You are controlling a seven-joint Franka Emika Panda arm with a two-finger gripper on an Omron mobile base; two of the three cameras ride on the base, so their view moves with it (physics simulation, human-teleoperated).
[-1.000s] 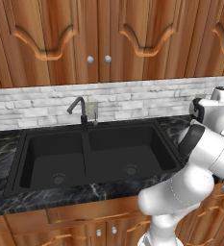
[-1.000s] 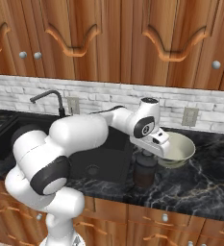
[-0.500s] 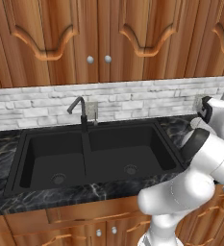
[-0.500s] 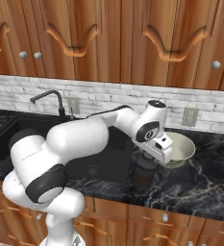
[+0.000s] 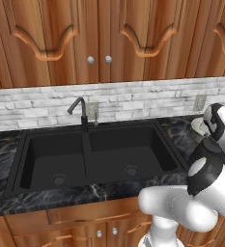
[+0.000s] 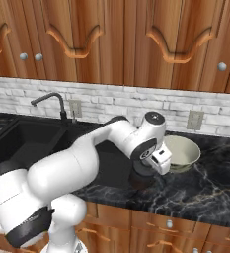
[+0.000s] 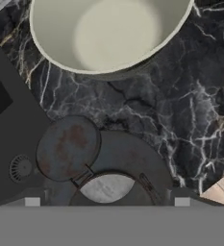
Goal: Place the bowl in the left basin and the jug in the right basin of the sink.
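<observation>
While both basins of the sink [image 5: 92,149] lie bare, neither of the 2 placements is done. Bowl [image 6: 181,152] sits on the table right of the sink, toward the back wall; jug [image 7: 68,148] stands on the table just in front of it, close to the sink's right rim. Gripper [image 6: 147,168] hangs directly above the jug, jaws apart and closed on nothing; judging by that, the jug pick comes first, then the carry to the right basin [image 5: 127,154], then the bowl to the left basin [image 5: 53,161].

Hand view: jug lid from above, bowl's greyish inside, and a drain at the left edge. Left base view: both basins, drains and faucet [image 5: 80,112], with the arm covering the jug. Right base view: arm posture over the jug, bowl beside it.
</observation>
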